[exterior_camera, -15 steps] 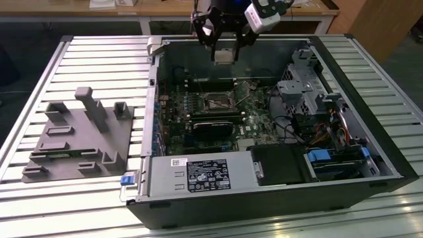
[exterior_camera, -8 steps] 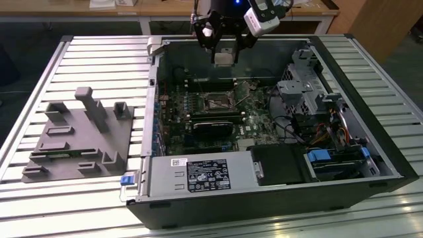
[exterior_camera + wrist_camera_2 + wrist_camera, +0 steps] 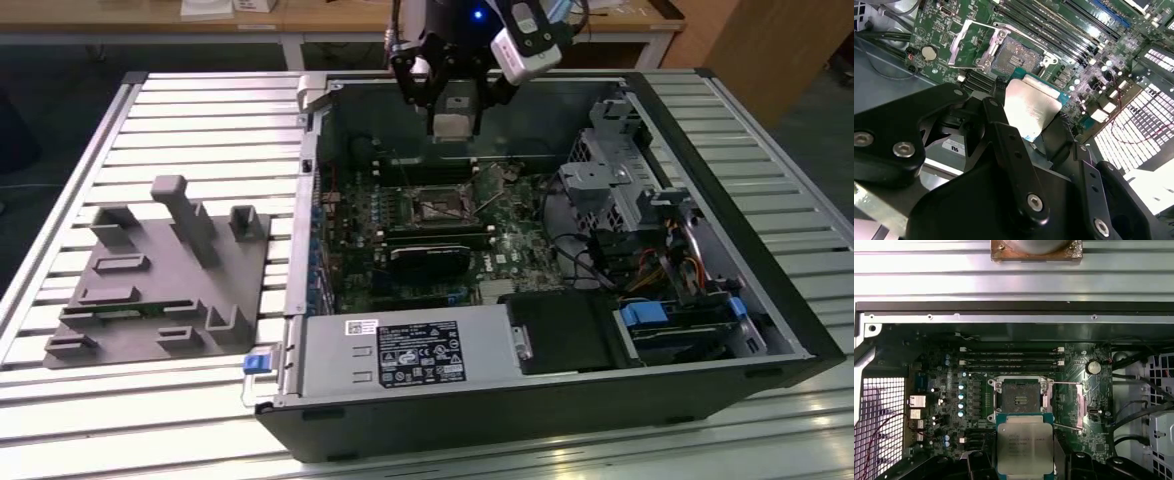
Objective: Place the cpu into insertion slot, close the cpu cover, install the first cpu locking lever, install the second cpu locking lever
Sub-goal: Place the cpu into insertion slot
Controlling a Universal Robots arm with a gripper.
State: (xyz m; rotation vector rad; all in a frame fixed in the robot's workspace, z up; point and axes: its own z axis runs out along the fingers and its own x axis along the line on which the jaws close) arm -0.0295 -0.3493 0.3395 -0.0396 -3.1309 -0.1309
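My gripper [image 3: 451, 112] hangs above the open computer case, shut on the cpu [image 3: 451, 126], a flat silver-grey square chip. In both wrist views the black fingers clamp two opposite edges of the cpu [image 3: 1030, 102] [image 3: 1024, 442]. The insertion slot [image 3: 434, 207] [image 3: 1015, 53] [image 3: 1019, 401] lies bare on the green board, below the chip and a little off to one side of it. The cpu cover [image 3: 970, 46] [image 3: 1068, 406], a thin silvery frame, stands flipped open beside the slot. Thin metal lever rods [image 3: 1066, 384] lie along the cover's sides.
Long black memory slots [image 3: 1011, 358] run beside the socket. A black card [image 3: 430, 256] sits nearer the front, with the power supply [image 3: 400, 355] and drive cage [image 3: 607, 190] inside the case. A grey fixture [image 3: 160, 280] stands on the slatted table at the exterior view's left.
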